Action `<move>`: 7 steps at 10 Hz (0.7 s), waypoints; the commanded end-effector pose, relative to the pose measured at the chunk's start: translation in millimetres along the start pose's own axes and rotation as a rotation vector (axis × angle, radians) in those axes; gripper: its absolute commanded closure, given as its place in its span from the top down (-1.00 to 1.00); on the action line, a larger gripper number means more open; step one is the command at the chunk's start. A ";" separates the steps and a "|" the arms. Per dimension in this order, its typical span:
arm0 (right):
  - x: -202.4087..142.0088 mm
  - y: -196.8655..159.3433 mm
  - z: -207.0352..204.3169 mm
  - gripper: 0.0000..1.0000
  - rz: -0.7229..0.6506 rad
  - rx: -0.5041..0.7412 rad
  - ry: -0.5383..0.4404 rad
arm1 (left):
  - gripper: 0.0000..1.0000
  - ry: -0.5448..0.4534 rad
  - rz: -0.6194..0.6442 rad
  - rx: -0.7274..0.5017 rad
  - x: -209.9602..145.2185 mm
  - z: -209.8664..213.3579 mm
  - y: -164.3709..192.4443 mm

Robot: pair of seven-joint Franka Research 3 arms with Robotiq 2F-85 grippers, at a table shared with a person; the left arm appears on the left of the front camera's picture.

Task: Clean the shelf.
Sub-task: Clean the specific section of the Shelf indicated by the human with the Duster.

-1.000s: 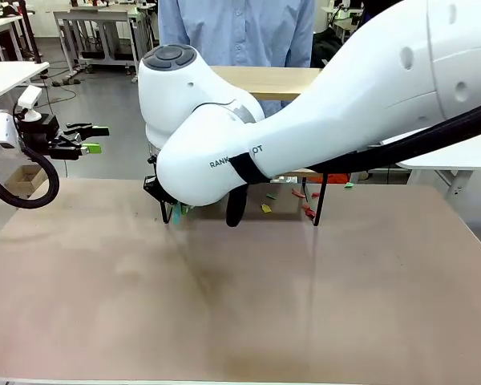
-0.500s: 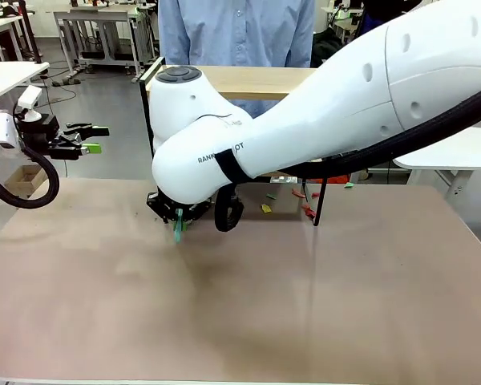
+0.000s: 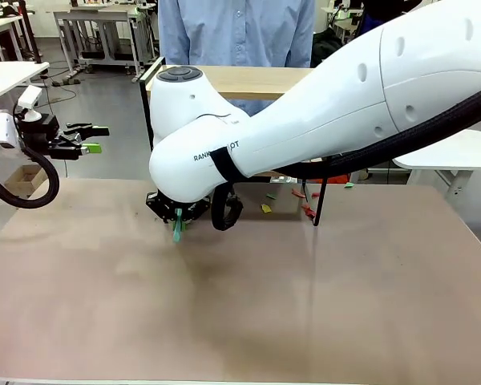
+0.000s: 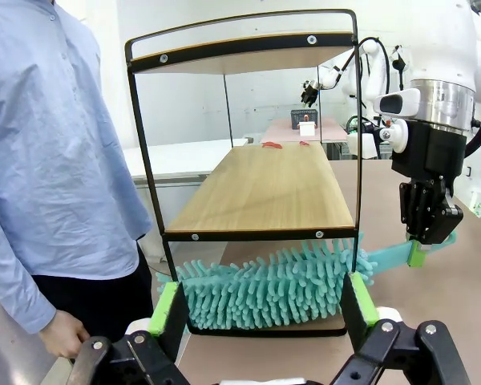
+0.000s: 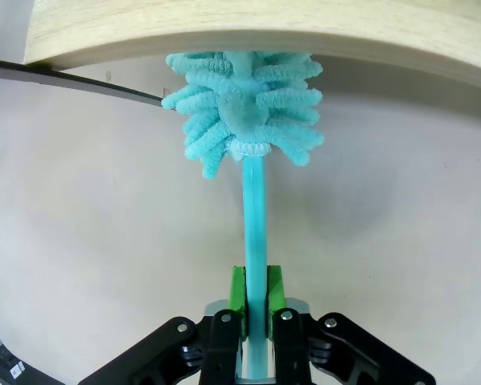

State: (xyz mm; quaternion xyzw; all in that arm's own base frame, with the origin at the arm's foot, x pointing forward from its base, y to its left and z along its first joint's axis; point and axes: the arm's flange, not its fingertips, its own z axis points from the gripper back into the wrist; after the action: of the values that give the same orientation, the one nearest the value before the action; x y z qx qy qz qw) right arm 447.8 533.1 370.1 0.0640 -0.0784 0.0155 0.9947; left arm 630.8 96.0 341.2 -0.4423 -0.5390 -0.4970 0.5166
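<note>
The shelf [image 4: 264,188] stands upright in the middle of the left wrist view. It has two light wooden boards in a thin black metal frame with rounded top corners. A few small red scraps [image 4: 272,145] lie at the far end of its lower board. In the front view its top board [image 3: 256,80] shows at upper centre. A teal fluffy duster [image 4: 264,289] has its head beneath the lower board, with its handle sticking out to the right, held in my right gripper.

Likely a lab: metal-legged workbenches [image 3: 104,14] across a bare floor [image 3: 112,104].
</note>
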 end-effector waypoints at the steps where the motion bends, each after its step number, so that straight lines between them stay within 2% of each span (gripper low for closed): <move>1: 0.7 -0.6 0.1 -0.74 0.000 0.001 0.001 | 1.00 0.006 -0.005 -0.001 3.7 -1.1 -0.3; 4: -3.8 -70.9 1.7 -0.74 -0.067 -0.049 0.023 | 1.00 0.006 -0.005 -0.001 3.7 -1.1 -0.3; 7: -6.3 -147.7 4.0 -0.74 -0.128 -0.007 0.084 | 1.00 0.006 -0.005 -0.001 3.7 -1.1 -0.3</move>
State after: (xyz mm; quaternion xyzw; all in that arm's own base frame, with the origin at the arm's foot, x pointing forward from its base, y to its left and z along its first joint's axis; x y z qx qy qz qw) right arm 461.3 415.5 352.9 0.0361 -0.0482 -0.0457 0.9971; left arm 630.8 96.1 341.3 -0.4422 -0.5390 -0.4970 0.5166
